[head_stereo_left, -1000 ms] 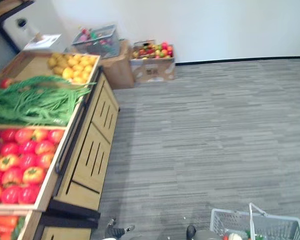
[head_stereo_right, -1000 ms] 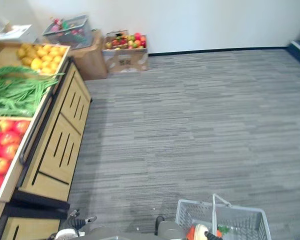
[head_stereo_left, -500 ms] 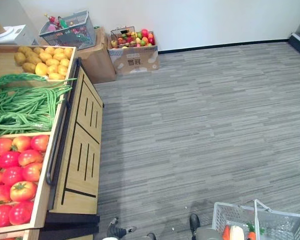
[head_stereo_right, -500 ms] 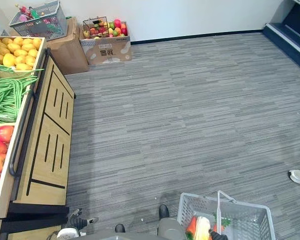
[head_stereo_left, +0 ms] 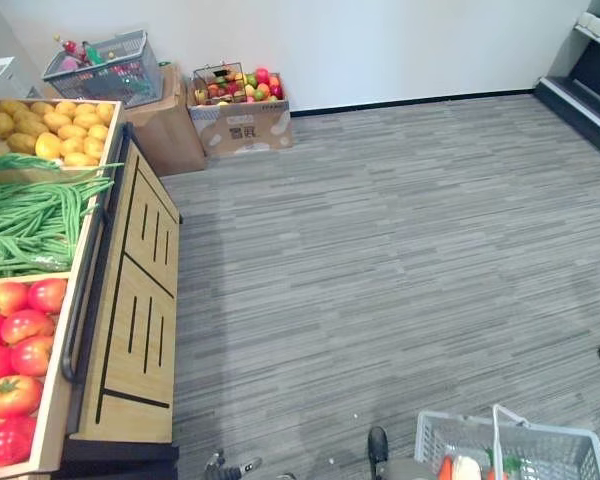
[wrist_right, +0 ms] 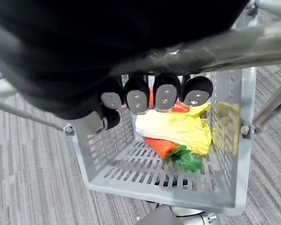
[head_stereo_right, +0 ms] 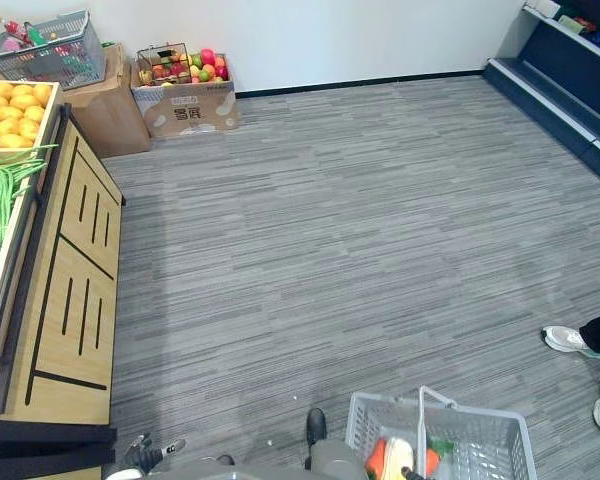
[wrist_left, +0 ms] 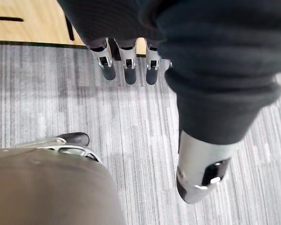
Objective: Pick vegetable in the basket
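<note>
Fingers (wrist_right: 137, 96) of right hand (wrist_right: 166, 93) curled round metal handle (wrist_right: 234, 42) of basket (wrist_right: 154, 180), clamped on it.

Right wrist view: grey plastic basket hanging below the hand, slotted floor, perforated walls. Inside, pale yellow crinkled cabbage (wrist_right: 178, 129) lying over orange carrot (wrist_right: 160, 146) with green leafy top. Thin metal bar slanting past one corner.

Left wrist view: left hand (wrist_left: 126, 65) hanging free, fingers straight and slightly apart, thumb (wrist_left: 201, 173) set off to one side, holding nothing. Striped grey carpet (wrist_left: 131, 140) below; light wooden panel beyond the fingertips.

Left eye view: basket low at the robot's right. Wooden produce stand (head_stereo_left: 130, 300) along the left, black rail (head_stereo_left: 90, 290) on its edge. Compartments, near to far: round red tomatoes (head_stereo_left: 15, 340), long green beans (head_stereo_left: 30, 220), rounded yellow produce (head_stereo_left: 40, 130). Against the white wall, grey plastic basket (head_stereo_left: 100, 65) atop brown cardboard box (head_stereo_left: 170, 140); beside it, printed carton (head_stereo_left: 242, 128) heaped with mixed fruit. Stand and basket well apart, carpet between.

Right eye view: dark blue shelving (head_stereo_right: 565, 70) at far right. Person's pale shoes (head_stereo_right: 570, 340) at the right edge, apart from the basket.
</note>
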Controlling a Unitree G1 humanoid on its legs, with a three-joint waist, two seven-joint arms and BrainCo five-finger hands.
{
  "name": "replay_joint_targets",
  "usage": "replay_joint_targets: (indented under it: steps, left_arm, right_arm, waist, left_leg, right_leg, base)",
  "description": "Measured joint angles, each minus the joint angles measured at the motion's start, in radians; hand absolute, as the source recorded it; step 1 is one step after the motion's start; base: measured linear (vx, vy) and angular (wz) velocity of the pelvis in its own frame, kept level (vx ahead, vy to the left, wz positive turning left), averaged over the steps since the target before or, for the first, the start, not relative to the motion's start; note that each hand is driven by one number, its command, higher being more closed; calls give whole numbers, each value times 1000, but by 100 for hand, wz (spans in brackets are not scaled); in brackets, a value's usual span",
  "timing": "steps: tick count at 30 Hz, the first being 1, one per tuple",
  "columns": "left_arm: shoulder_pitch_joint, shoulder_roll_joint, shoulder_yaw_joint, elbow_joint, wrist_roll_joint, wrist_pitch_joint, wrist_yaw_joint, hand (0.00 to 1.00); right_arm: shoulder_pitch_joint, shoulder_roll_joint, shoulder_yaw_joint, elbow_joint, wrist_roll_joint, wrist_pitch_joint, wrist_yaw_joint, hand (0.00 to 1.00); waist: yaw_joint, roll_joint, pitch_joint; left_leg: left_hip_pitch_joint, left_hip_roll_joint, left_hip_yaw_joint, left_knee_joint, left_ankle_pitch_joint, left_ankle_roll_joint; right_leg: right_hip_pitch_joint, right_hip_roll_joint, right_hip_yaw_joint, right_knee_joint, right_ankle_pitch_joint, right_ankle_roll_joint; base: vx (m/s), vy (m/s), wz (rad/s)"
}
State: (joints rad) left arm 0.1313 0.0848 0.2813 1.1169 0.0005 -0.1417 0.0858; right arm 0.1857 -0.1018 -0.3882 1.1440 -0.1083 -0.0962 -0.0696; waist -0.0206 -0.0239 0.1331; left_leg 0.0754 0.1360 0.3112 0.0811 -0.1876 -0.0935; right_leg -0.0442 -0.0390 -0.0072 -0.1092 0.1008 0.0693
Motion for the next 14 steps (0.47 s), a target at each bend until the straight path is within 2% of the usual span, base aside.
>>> replay_joint_targets:
  steps: [5,14]
  left_arm:
    - [-13,-9,23,63,-46,3,-16,0]
    - [-27,-13,22,80,-77,15,-18,0]
  right_arm:
    - [15,-7,-43,41,65,1,5,100]
    - [16,-7,-47,57,115,2,4,100]
  waist:
    - [-3,38,-22]
    - [-2,36,-23]
  left_leg:
    - [56,24,34,-13,0,-16]
    - [86,22,34,-16,-3,-18]
  right_leg:
    - [15,41,23,0,20,-7]
    - [28,35,31,-6,6,-13]
  base:
    - [84,-37,-28]
    - [-52,-5,-7]
